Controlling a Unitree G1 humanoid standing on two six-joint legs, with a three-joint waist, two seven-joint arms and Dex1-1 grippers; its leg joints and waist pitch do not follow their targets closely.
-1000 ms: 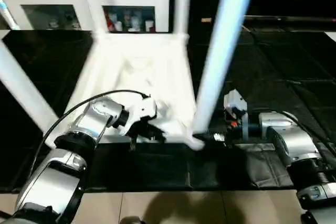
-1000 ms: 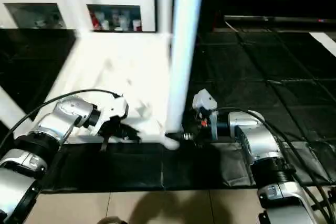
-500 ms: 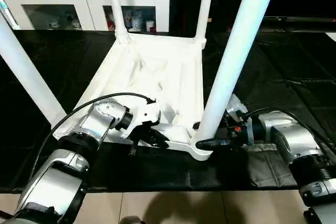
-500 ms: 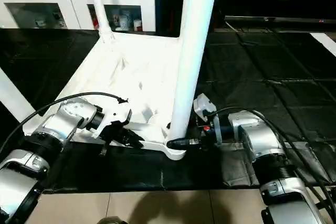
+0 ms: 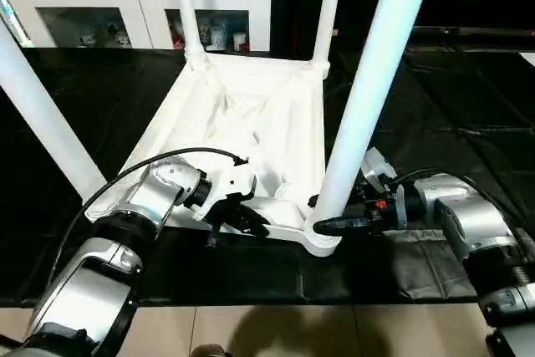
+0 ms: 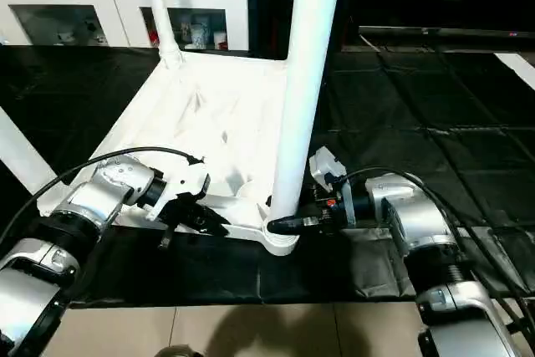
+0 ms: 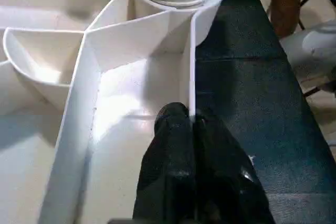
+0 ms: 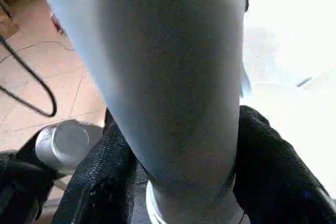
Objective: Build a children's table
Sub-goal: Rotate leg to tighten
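- Nearest the robot, the left gripper [image 7: 193, 129] is pinched tight on the thin near rim of the table top [image 5: 251, 114], one black finger on each side of that wall, a bit left of the near-right corner.
- The right gripper [image 8: 178, 182] comes in from the right and is clamped around the near-right leg [image 5: 368, 89] right at its base, just above the corner socket [image 5: 322, 240]. The two fingers [image 8: 100, 182] hug either side of the leg.
- The table top lies upside down on the black-covered work table [image 5: 435, 123], ribbed underside facing up, with the near edge right in front of both silver forearms.
- All four legs stand up from the corner sockets: the near-left leg [image 5: 42, 123] slants off to the left, while the far-left leg [image 5: 185, 6] and far-right leg [image 5: 328, 6] rise at the back corners.
- Way at the back there's a white glass-door cabinet [image 5: 134, 6] with small stuff on its shelves, too tiny to tell what.
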